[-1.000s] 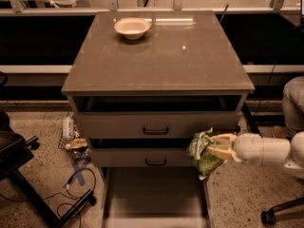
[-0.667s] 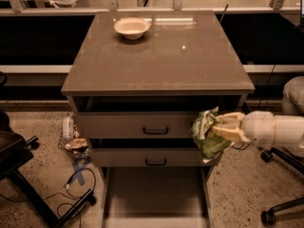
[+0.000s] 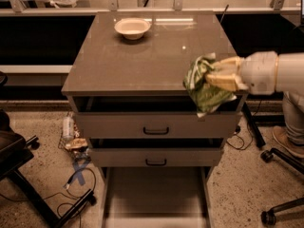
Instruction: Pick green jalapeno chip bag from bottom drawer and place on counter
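The green jalapeno chip bag (image 3: pixel 203 88) is crinkled and glossy and hangs in my gripper (image 3: pixel 216 76), which is shut on it. The gripper reaches in from the right and holds the bag in the air at the counter's (image 3: pixel 142 56) front right corner, over its edge lip. The bottom drawer (image 3: pixel 154 194) is pulled out below, its grey floor bare.
A white bowl (image 3: pixel 132 27) stands at the back of the counter. Two drawers with black handles (image 3: pixel 156 130) sit above the bottom drawer. Cables and clutter (image 3: pixel 76 146) lie on the floor at left, beside a dark chair base. An office chair base (image 3: pixel 280 208) is at right.
My gripper has lifted the chip bag from beside the middle drawers up to the level of the counter's front right corner.
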Controlling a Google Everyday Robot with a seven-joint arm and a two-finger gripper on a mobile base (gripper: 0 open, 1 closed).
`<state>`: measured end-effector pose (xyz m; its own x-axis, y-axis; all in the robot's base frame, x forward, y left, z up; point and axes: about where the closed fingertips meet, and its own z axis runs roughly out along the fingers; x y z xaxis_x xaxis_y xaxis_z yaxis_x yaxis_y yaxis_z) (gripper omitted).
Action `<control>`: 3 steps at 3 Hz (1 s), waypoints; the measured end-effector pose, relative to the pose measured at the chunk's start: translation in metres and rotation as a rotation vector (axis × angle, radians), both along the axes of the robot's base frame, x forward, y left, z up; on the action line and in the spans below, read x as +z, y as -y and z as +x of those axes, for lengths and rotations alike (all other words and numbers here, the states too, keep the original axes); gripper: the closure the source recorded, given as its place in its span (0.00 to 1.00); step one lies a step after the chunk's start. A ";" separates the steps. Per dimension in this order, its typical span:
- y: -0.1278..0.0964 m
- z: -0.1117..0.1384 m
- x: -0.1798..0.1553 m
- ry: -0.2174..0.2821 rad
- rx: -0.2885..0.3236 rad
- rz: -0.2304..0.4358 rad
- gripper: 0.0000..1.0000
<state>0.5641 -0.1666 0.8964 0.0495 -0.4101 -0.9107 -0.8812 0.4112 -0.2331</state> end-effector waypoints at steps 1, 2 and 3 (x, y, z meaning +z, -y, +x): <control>-0.022 0.034 0.054 0.073 -0.040 -0.048 1.00; -0.028 0.078 0.081 0.162 -0.089 -0.061 1.00; -0.027 0.128 0.086 0.240 -0.130 -0.040 1.00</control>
